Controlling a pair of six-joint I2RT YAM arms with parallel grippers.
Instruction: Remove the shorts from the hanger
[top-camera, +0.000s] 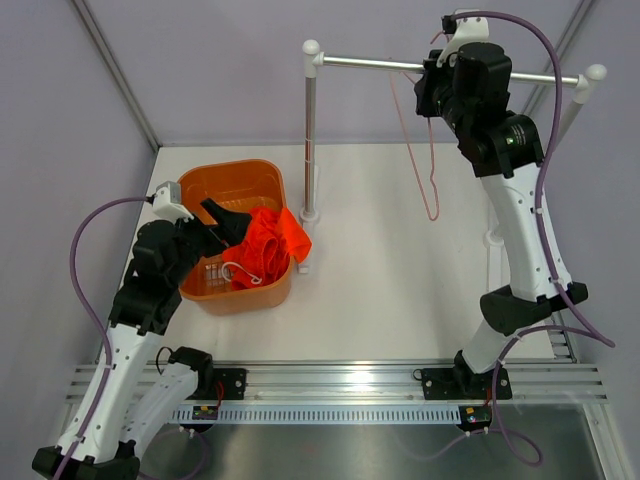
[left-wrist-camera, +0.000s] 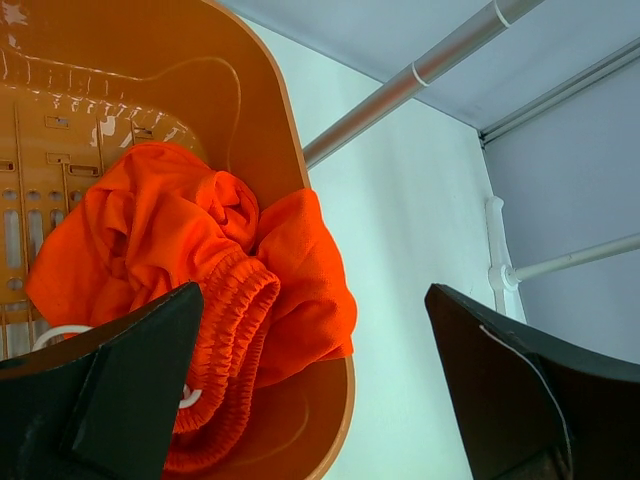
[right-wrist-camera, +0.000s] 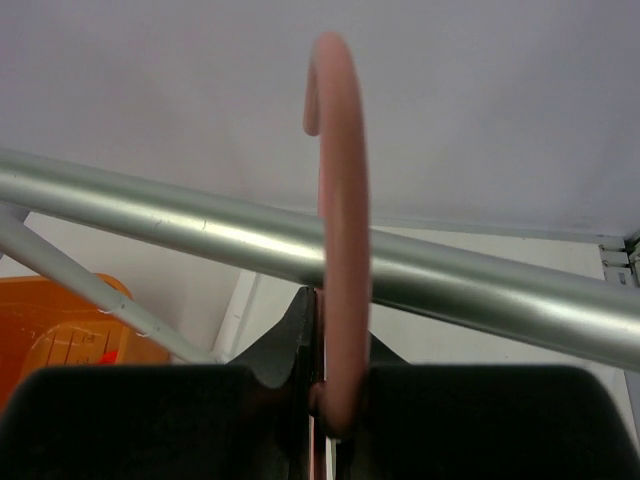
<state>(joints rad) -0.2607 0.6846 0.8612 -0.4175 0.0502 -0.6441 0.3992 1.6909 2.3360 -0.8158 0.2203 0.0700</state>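
White tabletop (top-camera: 400, 280), lavender walls. Noting shorts (top-camera: 268, 240) lying bunched in the orange basket (top-camera: 230, 180), one fold spilling over its rim, well apart from the hanger. Seeing hanger (right-wrist-camera: 342, 200) hanging bare, hook curving in front of the silver rail (right-wrist-camera: 200, 235). Finding right gripper (right-wrist-camera: 322, 388) pinching the hanger's neck tight below the hook. Logging left gripper (top-camera: 228, 222) hovering over the shorts, jaws spread wide, holding nothing.

shorts (top-camera: 270, 240) in basket (top-camera: 225, 167), hanger (top-camera: 434, 214) in right gripper
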